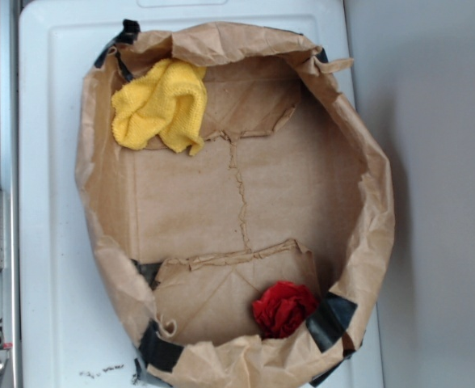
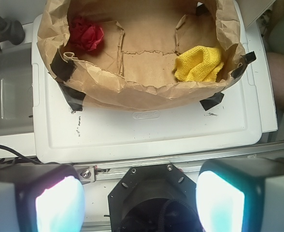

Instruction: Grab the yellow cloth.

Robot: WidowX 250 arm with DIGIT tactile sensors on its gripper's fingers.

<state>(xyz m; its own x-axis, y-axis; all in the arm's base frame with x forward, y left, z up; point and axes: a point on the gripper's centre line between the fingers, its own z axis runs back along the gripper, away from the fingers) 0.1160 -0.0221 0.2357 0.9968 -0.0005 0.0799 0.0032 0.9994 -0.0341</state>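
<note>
Exterior view: yellow cloth (image 1: 160, 106), fuzzy terry, crumpled w/ stitched edge showing, lies in upper-left corner of the brown paper bag (image 1: 367, 242) on the white surface (image 1: 48, 242); red fabric bundle (image 1: 283, 308) at opposite end. No arm here. Wrist view: cloth (image 2: 199, 64) inside bag at right, well apart from fingers (image 2: 60, 203), which are spread wide, empty, hanging outside the bag over the surface edge.
</note>
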